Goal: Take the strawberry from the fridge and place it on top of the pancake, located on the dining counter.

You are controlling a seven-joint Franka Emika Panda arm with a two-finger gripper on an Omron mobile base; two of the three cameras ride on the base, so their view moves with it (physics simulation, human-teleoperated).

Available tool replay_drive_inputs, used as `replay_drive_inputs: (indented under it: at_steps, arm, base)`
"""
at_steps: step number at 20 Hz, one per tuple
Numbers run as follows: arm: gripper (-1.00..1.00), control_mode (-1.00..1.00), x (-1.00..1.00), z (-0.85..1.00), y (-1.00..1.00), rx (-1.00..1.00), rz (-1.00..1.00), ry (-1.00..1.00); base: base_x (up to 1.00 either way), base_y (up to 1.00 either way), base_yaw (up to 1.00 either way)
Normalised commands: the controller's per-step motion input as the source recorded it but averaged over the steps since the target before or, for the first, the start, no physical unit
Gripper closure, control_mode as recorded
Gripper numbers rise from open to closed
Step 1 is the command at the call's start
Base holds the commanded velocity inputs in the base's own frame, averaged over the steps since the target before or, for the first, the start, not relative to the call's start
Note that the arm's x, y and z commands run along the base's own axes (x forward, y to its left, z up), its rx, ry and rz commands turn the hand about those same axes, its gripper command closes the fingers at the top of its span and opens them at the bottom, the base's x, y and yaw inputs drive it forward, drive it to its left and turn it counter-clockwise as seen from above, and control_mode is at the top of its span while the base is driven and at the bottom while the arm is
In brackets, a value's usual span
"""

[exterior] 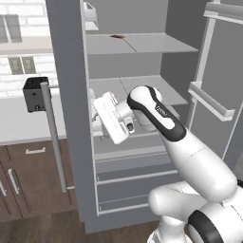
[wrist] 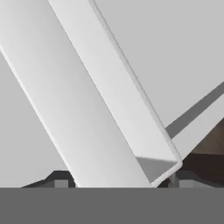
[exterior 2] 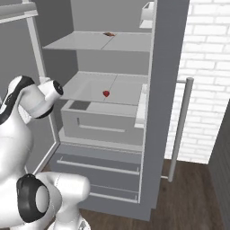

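The fridge point(exterior: 71, 95) stands open, with pale grey shelves inside. The strawberry point(exterior 2: 106, 93), a tiny red berry, rests on the middle shelf point(exterior 2: 90, 87) above a drawer. In the left base view my arm hides it. My gripper point(exterior: 96, 118) points left at the inside of the left door, level with that shelf and apart from the berry. In the hand view its fingertips point(wrist: 61, 181) stand wide apart, open, with a white door bin point(wrist: 109, 109) very close in front and nothing held. The pancake and the dining counter are out of view.
A flat reddish-brown item point(exterior: 117, 36) lies on the top shelf. The door's long silver handle point(exterior: 53, 137) and a black toaster point(exterior: 35, 93) on the white counter are at the left. The other door's bins point(exterior: 211, 102) jut out on the right. Grey drawers point(exterior 2: 101, 168) sit below.
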Motion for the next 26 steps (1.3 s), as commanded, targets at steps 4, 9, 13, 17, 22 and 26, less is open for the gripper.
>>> replay_drive_inputs:
  at_steps: [4, 9, 13, 17, 22, 26]
  arm:
    - [-1.0, -1.0, 0.0, 0.0, -0.06, 0.0, -0.01, 0.0]
    - [-1.0, -1.0, 0.0, 0.09, -0.73, 0.01, 0.0, 0.0]
    - [-1.0, -1.0, 0.21, 0.02, -0.88, -0.04, 0.0, 0.02]
    - [-1.0, -1.0, 0.36, -0.1, -0.94, -0.42, 0.04, 0.01]
    - [-1.0, -1.0, 0.0, -0.14, -0.87, -0.7, 0.23, -0.15]
    - [-1.0, -1.0, -0.02, -0.16, -1.0, -0.63, 0.27, -0.08]
  base:
    - [0.0, 0.0, 0.0]
    - [0.0, 0.0, 0.0]
    - [0.0, 0.0, 0.0]
    - [0.0, 0.0, 0.0]
    - [0.0, 0.0, 0.0]
    - [0.0, 0.0, 0.0]
